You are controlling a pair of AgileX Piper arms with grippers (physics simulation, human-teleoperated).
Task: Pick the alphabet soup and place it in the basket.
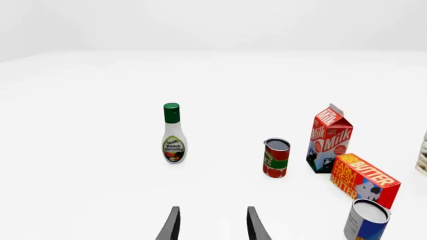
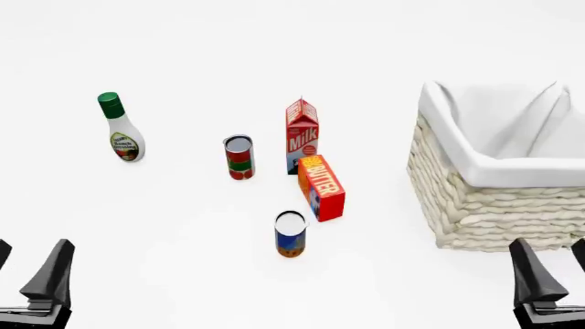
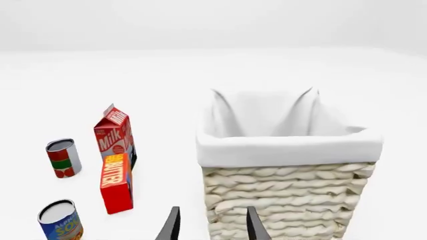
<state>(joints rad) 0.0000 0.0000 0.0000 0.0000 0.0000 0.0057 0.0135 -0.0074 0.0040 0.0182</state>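
My left gripper and right gripper hung spread and empty at the table's near edge. The soup stood upright mid-table, near the butter; the basket sat by the right edge.

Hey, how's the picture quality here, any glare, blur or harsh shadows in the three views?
Front view: flat, even light, everything sharp, the alphabet soup casts barely any shadow. Left wrist view: sharp, white table merges into background. Right wrist view: no glare, faint shading inside the basket lining.
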